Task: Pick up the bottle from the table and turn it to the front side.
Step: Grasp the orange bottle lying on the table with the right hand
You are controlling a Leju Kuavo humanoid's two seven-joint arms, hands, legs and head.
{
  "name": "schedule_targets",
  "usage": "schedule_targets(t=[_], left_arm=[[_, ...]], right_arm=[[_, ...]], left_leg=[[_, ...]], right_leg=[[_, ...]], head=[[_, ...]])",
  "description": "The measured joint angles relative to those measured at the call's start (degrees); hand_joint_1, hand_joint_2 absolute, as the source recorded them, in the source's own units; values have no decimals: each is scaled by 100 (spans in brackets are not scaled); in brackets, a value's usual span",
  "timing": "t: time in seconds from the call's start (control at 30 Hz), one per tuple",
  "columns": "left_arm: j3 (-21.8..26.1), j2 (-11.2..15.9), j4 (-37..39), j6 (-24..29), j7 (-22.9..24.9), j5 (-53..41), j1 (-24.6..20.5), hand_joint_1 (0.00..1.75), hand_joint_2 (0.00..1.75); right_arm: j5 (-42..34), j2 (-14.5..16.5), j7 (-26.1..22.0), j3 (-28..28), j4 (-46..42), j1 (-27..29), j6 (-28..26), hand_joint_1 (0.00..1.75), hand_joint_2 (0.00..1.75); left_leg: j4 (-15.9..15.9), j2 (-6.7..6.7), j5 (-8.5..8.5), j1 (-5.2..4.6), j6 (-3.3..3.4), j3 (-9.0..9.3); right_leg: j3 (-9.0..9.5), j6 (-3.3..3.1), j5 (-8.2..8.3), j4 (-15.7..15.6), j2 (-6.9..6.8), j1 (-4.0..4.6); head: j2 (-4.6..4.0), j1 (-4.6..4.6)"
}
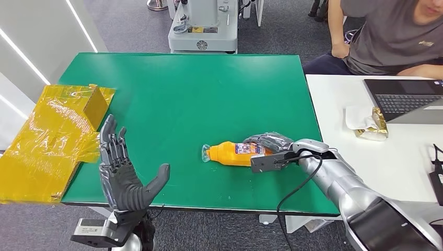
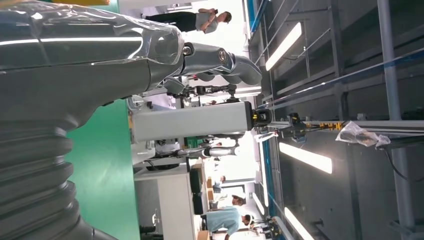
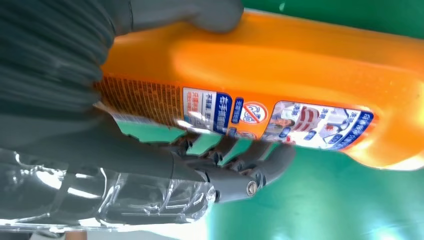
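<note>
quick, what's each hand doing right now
Left hand: open, fingers spread, holding nothing, raised over the table's near edge.
Right hand: closed around the orange bottle, which lies on the green table.

The right robot hand [image 1: 269, 142] hides the base of the orange bottle [image 1: 230, 154].

The orange bottle [image 3: 300, 65] carried a printed label [image 3: 280, 117] along its side: blue and white panels of Chinese characters too small and turned to read, a round red prohibition sign, and little pictures. Beside it ran a block of fine print, unreadable. The person's grey shirt [image 1: 392, 36] bore a small chest logo, too blurred to read. The grey machine [image 1: 203, 26] beyond the green table [image 1: 183, 83] showed a round emblem, illegible as well.
</note>
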Motion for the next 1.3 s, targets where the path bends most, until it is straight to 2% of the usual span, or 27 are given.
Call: schedule_targets(t=[0.07,0.13,0.17,0.2,0.27,0.3,0.63,0.93,1.07,1.3], left_arm=[[9,5,0,1,0,-1,0,0,175],[20,7,0,2,0,-3,0,0,175],[24,8,0,2,0,-4,0,0,175],[27,8,0,2,0,-4,0,0,175],[32,8,0,0,0,-4,1,0,175],[35,8,0,-4,0,-5,1,0,175],[70,15,0,-40,0,-9,6,0,175],[113,17,0,44,0,-9,7,0,175],[144,17,0,46,0,-9,10,0,175],[167,17,0,43,0,-16,36,0,175]], right_arm=[[-10,0,-2,1,0,-4,-3,164,175],[-43,0,-5,3,0,-6,-7,151,175],[-59,0,-9,3,0,-7,-10,124,175],[-72,0,-11,4,0,-7,-17,84,175],[-81,-4,-17,6,0,-6,-57,14,175],[-84,-10,-20,8,0,-3,-84,0,175],[-127,-101,-76,41,24,70,-254,0,175],[-67,-101,95,114,28,39,-99,0,175],[14,-101,227,180,42,18,-147,167,175],[1,-101,237,235,55,20,-266,171,175]], left_leg=[[0,0,0,0,0,0],[0,0,0,0,0,0],[0,0,0,0,0,0],[0,0,0,0,0,0],[0,0,0,0,0,1],[0,0,0,0,0,1],[0,0,0,0,0,0],[0,0,0,0,0,0],[0,-1,0,0,0,1],[0,-1,0,0,0,1]], right_leg=[[0,0,0,0,0,0],[0,0,0,0,0,0],[0,0,0,0,0,0],[0,0,0,0,0,0],[0,0,0,0,0,0],[0,0,0,0,0,0],[0,0,0,0,0,0],[1,0,0,0,0,0],[1,0,0,0,-1,0],[2,0,0,-1,-1,0]], head=[[0,0],[0,0],[0,0],[0,0],[0,0],[0,0],[0,0],[0,0],[0,0],[0,1]])
